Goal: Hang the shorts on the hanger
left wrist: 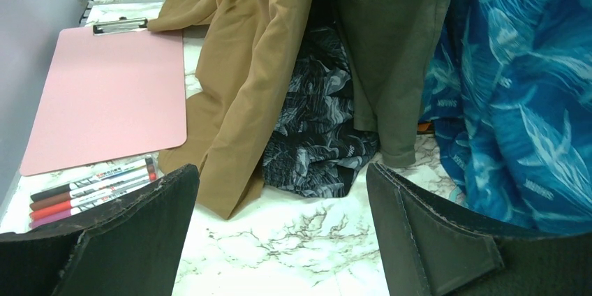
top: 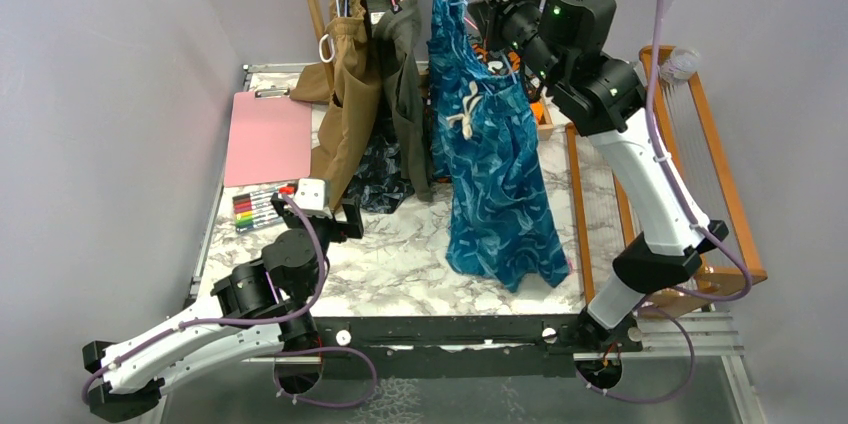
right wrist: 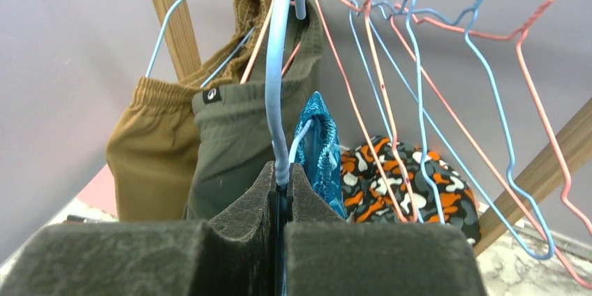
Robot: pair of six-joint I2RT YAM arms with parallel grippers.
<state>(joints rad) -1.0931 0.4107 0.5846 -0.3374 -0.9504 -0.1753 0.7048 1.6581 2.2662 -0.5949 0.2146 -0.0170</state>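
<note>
Your right arm is stretched up and back from its base at the near right, elbow bent, wrist high by the rail of hangers. The right tool (right wrist: 281, 202) is pinched together on the hanger (right wrist: 276, 86), gripping the light-blue wire just below its hook. The shorts (top: 495, 174) hang from there, between the olive garment (top: 402, 94) and your right arm. The waistband is bunched right behind the pinch, the cream drawstring faces front, and the hem reaches down to the marble tabletop (top: 400, 264). Your left arm lies low and folded at the near left. The left tool (left wrist: 283, 240) is aimed toward the back, well above the tabletop beside the markers (top: 258, 209), with jaws wide apart and nothing between them. Writing: the olive waistband carries a small black label (right wrist: 211, 94) with a white logo, no readable text. The shorts' print has tiny words in the left wrist view, too blurred to read. The marker barrels are printed but illegible. A pink clipboard (top: 268, 136) lies flat at the left, and a tan garment (top: 350, 114) hangs next to the olive one.
</note>
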